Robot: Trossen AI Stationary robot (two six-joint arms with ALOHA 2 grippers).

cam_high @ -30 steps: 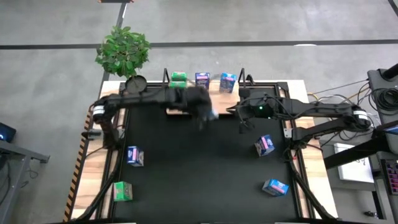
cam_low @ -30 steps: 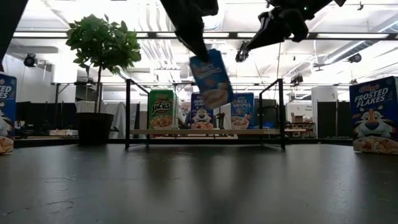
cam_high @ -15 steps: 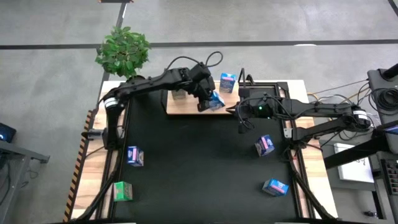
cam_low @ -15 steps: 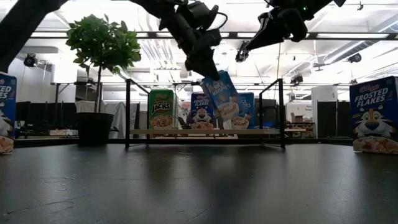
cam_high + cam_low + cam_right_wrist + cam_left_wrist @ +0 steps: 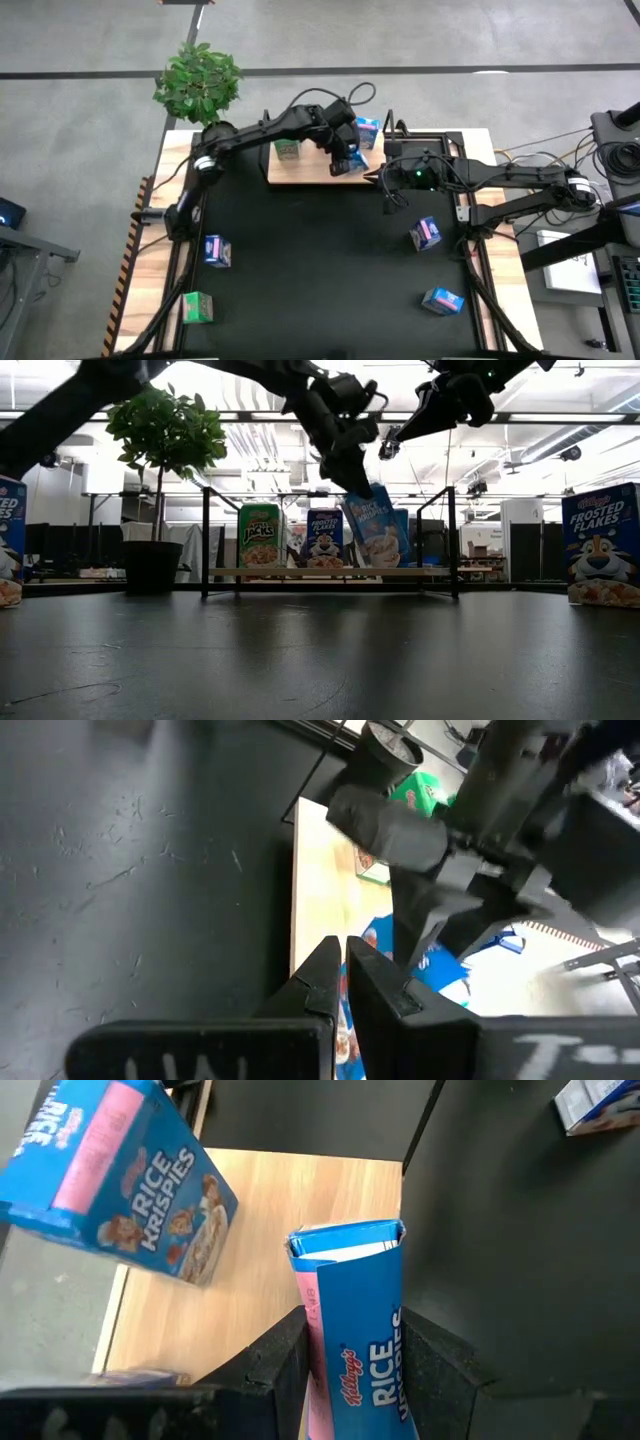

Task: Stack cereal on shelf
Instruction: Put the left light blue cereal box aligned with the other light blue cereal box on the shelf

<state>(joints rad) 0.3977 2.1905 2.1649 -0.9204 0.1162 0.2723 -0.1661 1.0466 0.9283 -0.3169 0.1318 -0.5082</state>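
Observation:
My left gripper [image 5: 346, 157] reaches over the far shelf [image 5: 305, 172], shut on a blue Rice Krispies cereal carton [image 5: 378, 525]. That carton hangs tilted over the board's right part [image 5: 420, 572]. A green carton [image 5: 260, 535], a blue Frosted Flakes carton [image 5: 325, 538] and another Rice Krispies carton [image 5: 120, 1180] stand on the board on their bases. My right gripper [image 5: 374, 178] hovers shut beside the shelf's right end, holding nothing. My left gripper pinches the carton's upper end [image 5: 335, 1355] between its two fingers [image 5: 280, 1370], one on each side. The fingers slant down from the table's near-left side and lie along the carton. It hangs tilted below them, its lower end [image 5: 388, 560] just above the board.
Loose cartons lie on the black table: blue [image 5: 217, 250] and green [image 5: 197, 307] at the near left, purple [image 5: 425, 233] and blue [image 5: 442, 300] at the near right. A potted plant [image 5: 197, 80] stands at the far left. Black uprights [image 5: 206, 540] stand at the shelf's ends.
My left gripper has carried the blue carton toward the table's far right and down, from in front of the shelf to over the board's right part. The carton has stayed tilted in the hold. My right gripper has kept still.

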